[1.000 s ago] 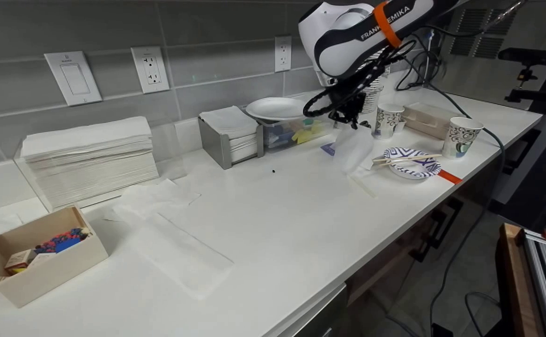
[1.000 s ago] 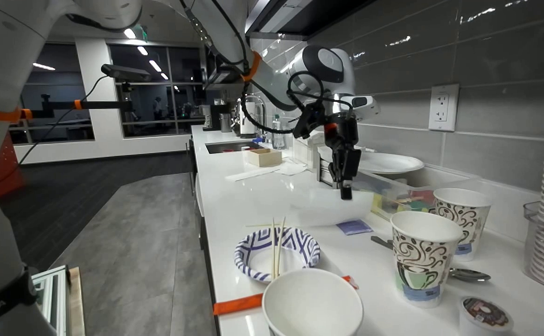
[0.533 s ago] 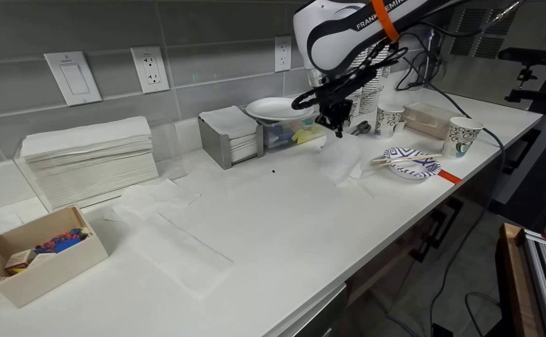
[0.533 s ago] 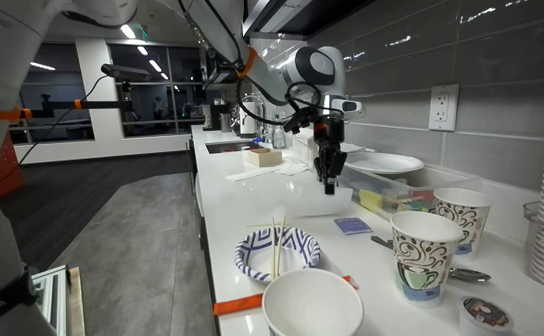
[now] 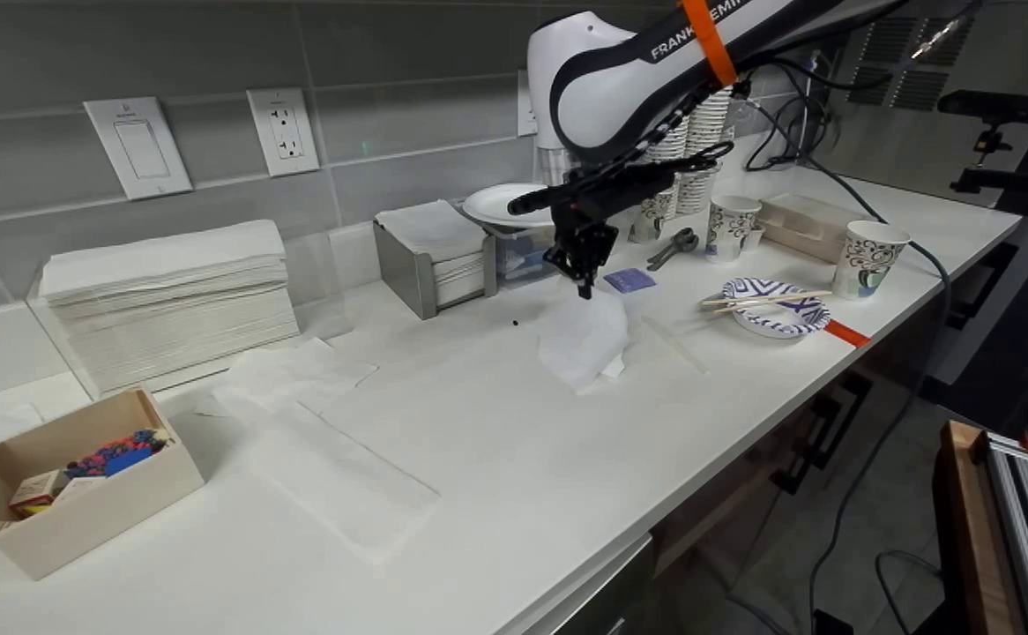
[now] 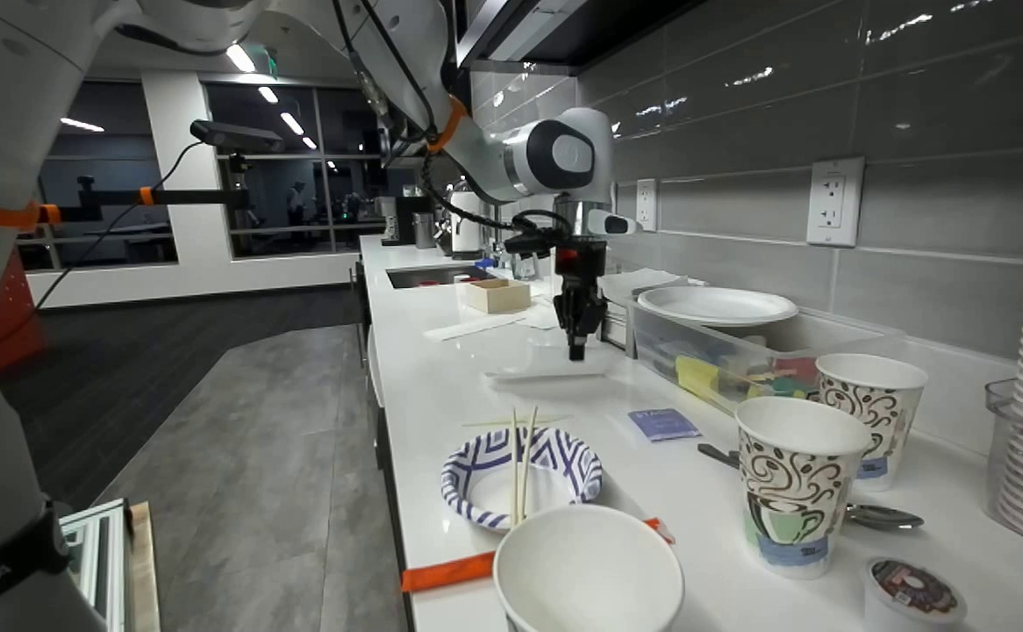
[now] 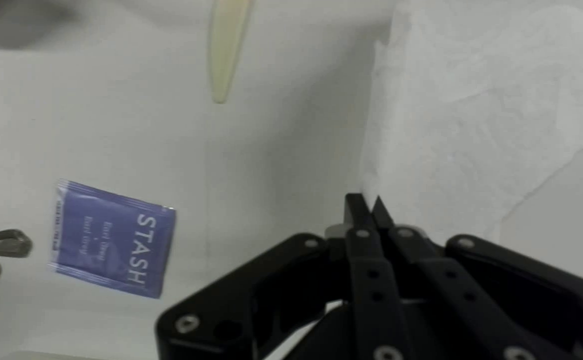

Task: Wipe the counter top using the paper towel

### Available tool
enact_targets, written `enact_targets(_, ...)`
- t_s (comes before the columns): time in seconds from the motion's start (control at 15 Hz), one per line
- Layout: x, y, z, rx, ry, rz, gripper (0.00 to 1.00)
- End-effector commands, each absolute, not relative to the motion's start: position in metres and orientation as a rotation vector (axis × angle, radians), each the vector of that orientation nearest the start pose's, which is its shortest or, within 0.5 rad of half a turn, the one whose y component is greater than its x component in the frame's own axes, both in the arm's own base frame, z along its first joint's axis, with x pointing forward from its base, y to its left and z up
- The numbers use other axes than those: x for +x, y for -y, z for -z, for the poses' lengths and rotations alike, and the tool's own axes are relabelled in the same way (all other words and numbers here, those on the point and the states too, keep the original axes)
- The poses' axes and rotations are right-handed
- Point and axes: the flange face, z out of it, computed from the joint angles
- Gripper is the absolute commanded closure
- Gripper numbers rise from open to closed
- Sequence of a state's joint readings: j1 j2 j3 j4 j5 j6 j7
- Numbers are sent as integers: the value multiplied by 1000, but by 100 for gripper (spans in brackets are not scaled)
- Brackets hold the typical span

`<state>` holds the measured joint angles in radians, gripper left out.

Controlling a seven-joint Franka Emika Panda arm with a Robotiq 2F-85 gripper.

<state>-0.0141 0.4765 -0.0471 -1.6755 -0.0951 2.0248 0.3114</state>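
My gripper (image 5: 585,289) is shut on a white paper towel (image 5: 580,342), which hangs below the fingertips over the white counter top (image 5: 514,459). In an exterior view the gripper (image 6: 576,353) and the towel (image 6: 538,364) are low over the counter. In the wrist view the towel (image 7: 476,125) spreads ahead and to the right of the fingertips (image 7: 369,202), with its pinched edge between them. A shadow lies along its left side. I cannot tell whether the towel's lower edge touches the counter. A small dark speck (image 5: 515,323) lies on the counter left of the towel.
A purple tea packet (image 5: 629,280), a pale flat stick (image 5: 674,344), a patterned bowl (image 5: 774,328) with chopsticks and a paper cup (image 5: 871,256) stand nearby. A napkin holder (image 5: 428,287) and clear bin (image 6: 661,347) line the wall. Loose sheets (image 5: 346,481) and a wooden box (image 5: 100,516) lie left.
My gripper has moved with the towel away from the bowl, toward the loose sheets, and lower. The tea packet and the stick, partly covered before, now show fully.
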Motion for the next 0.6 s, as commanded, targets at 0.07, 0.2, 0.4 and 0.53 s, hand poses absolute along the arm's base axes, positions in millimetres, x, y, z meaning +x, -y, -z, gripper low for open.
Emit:
enact_targets(0.07, 664, 23, -292, -3179, -459, -93, 100)
enact_targets(0.2, 669, 20, -286, -3180, -459, -28, 100)
enact_targets(0.4, 677, 21, -282, -3156, -485, 60, 100)
enact_targets(0.53, 679, 21, -278, -3148, -492, 104, 100)
